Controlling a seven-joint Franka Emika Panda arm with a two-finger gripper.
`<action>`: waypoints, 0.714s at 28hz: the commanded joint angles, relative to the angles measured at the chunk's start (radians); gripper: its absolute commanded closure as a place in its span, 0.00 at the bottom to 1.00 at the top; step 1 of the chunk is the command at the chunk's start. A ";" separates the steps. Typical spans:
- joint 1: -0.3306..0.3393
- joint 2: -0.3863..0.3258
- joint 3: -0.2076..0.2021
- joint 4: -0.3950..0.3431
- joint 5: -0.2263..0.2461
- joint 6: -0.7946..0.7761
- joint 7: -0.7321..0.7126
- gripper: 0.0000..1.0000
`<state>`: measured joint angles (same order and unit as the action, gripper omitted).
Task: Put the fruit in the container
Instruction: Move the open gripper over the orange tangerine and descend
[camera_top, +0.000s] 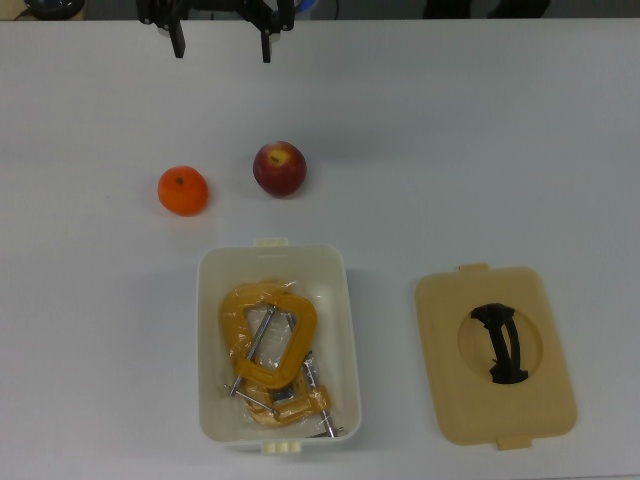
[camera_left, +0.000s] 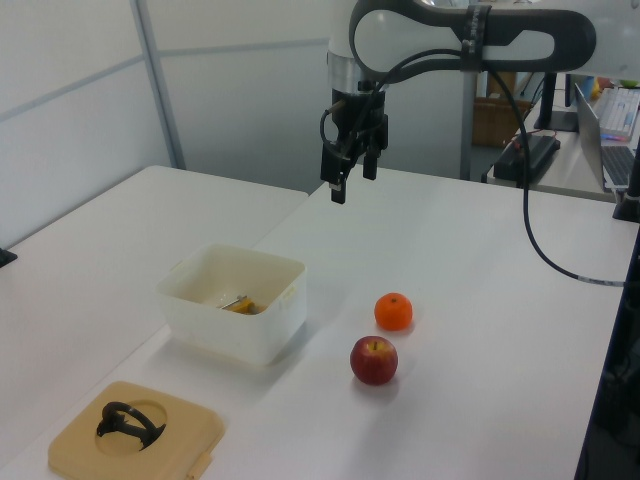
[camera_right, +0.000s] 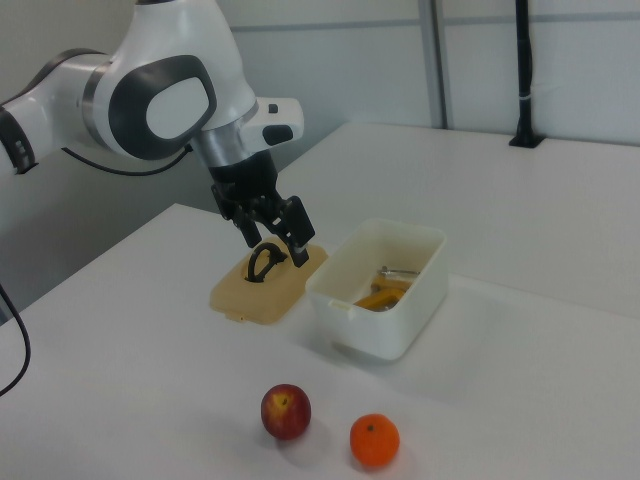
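While outside the container (camera_top: 345, 300) — orange (camera_top: 183, 190) and apple (camera_top: 279, 168); pincer (camera_top: 221, 43) spread aloft

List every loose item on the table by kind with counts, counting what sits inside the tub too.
Fruit: 2, an orange and a red apple, both outside the tub
Tub: 1, cream-white
Lid: 1, tan with black handle
Yellow-orange clamps in the tub: at least 2, exact count unclear
Total: at least 6

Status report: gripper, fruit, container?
Gripper open, empty, high above table. Orange and apple on table beside tub. Yellow clamps already fill the tub.
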<state>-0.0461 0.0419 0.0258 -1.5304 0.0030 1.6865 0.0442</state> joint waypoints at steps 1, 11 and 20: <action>-0.030 0.004 -0.004 -0.007 0.047 -0.021 0.017 0.00; -0.084 0.016 -0.007 -0.057 0.043 -0.065 0.010 0.00; -0.123 0.150 -0.007 -0.093 -0.054 -0.019 0.008 0.00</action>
<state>-0.1581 0.1062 0.0210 -1.6157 0.0037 1.6335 0.0531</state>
